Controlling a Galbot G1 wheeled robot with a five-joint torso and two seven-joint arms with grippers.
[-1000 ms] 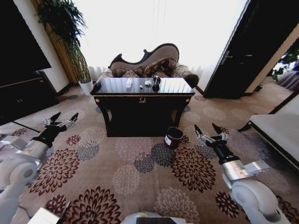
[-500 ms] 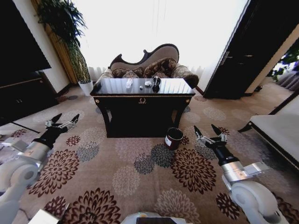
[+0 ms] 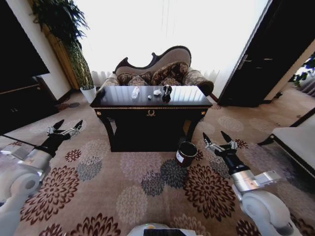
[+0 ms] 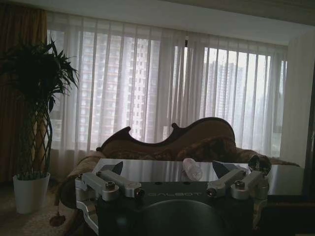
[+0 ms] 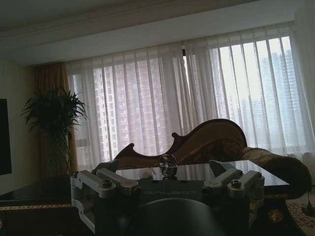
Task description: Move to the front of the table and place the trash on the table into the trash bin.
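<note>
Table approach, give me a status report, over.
Left gripper and right gripper open, empty, held low. Trash on the table, untouched. Trash bin on carpet by front right leg. Path clear.

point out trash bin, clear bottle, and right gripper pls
trash bin [image 3: 186,153], head view, on its dark side wall.
clear bottle [image 3: 135,92], head view, on its pale body lying on the table.
right gripper [image 3: 217,140], head view, midway between its spread fingertips.
</note>
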